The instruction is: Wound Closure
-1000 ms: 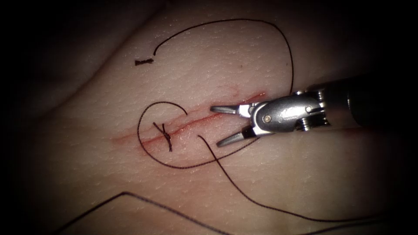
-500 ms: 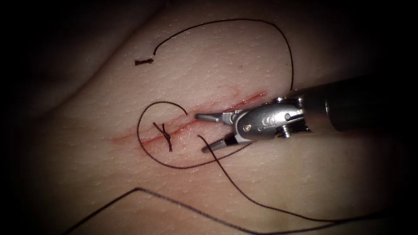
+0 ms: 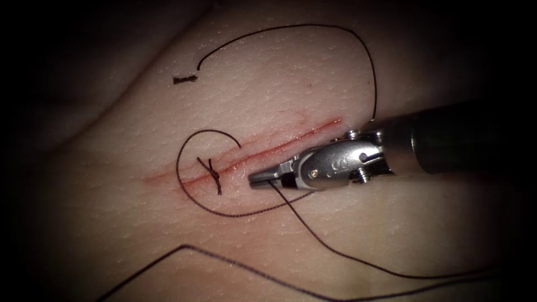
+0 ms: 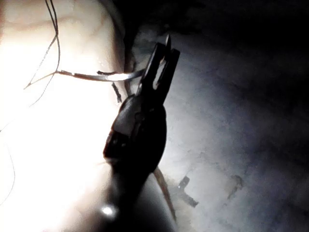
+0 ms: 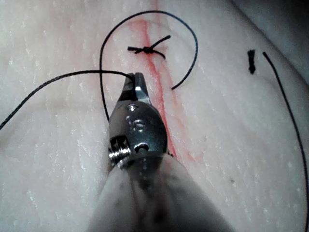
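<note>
My right tool (image 3: 263,179) has its jaws closed on the dark thread (image 3: 291,208) just right of the cut (image 3: 268,146). The cut is a thin red line slanting across the pale tissue (image 3: 263,89), with one tied knot (image 3: 215,176) on it. My left tool (image 4: 161,60) holds the curved needle (image 4: 104,75) at one end, off the tissue.

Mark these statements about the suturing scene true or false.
The right tool is shut on the thread. True.
The left tool holds nothing. False: it holds the needle near one end, outside the tissue.
A knot sits on the cut. True.
The right tool grips left of the knot. False: right of it, beside the cut.
</note>
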`<control>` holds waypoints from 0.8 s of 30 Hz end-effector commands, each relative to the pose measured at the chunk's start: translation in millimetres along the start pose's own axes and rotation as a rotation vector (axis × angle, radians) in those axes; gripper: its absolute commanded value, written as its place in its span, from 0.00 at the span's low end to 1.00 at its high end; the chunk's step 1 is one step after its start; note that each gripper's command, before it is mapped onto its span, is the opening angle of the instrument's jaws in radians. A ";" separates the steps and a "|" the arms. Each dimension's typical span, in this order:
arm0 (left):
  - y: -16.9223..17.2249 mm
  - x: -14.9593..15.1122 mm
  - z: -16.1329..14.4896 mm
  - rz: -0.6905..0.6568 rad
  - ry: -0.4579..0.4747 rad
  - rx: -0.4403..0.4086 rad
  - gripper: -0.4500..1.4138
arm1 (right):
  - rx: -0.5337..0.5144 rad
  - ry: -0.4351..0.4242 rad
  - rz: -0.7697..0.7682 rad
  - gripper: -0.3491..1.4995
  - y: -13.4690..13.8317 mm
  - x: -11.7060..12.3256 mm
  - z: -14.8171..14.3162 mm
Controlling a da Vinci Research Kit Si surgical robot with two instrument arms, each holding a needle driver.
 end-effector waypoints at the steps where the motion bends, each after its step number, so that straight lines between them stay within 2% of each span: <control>1: 0.5 -0.7 0.6 -0.003 0.001 -0.003 0.00 | -0.004 -0.006 -0.010 0.00 -0.5 0.7 0.1; 3: 0.5 -0.8 0.6 -0.003 -0.002 -0.004 0.00 | -0.016 -0.014 -0.038 0.00 -1.0 2.2 -0.7; 4: 0.5 -0.8 0.6 -0.003 -0.006 -0.008 0.00 | -0.013 -0.015 -0.065 0.00 -1.9 4.0 -1.5; 11: 0.2 -1.1 1.2 -0.009 -0.010 -0.006 0.00 | 0.019 0.004 -0.125 0.00 -7.2 13.0 -5.0; 15: -0.6 -1.7 1.6 -0.009 -0.018 0.007 0.00 | 0.032 0.014 -0.131 0.00 -10.0 16.4 -7.1; 20: -2.6 -3.0 1.6 -0.016 -0.067 0.072 0.00 | 0.039 0.012 -0.131 0.00 -12.0 18.0 -8.8; 24: -4.2 -4.9 0.1 -0.028 -0.115 0.129 0.00 | 0.041 0.011 -0.132 0.00 -12.6 18.4 -9.2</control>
